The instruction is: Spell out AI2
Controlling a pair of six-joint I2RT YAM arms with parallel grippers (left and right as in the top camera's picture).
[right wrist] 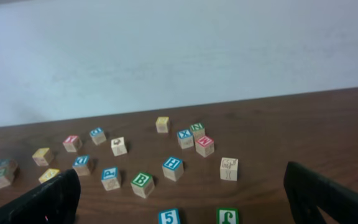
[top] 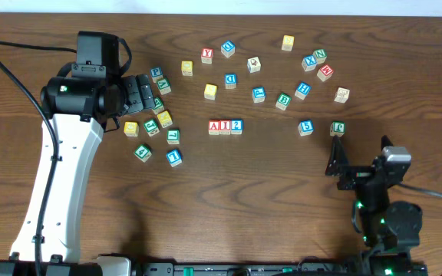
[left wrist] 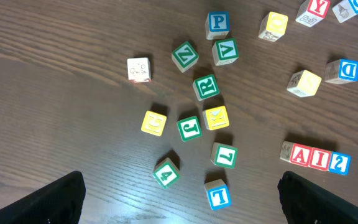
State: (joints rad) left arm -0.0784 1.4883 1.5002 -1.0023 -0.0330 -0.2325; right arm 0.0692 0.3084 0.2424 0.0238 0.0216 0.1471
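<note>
Three blocks stand side by side in a row at the table's middle: a red A, a red I and a blue 2. The same row shows at the lower right of the left wrist view, with A, I and 2. My left gripper hovers over the left cluster of blocks, open and empty. My right gripper is at the right front of the table, open and empty, well away from the row.
Loose blocks lie left of the row, among them a green 4, a blue T and a green 7. More are scattered at the back and right, including a blue 5, a green B and a blue H.
</note>
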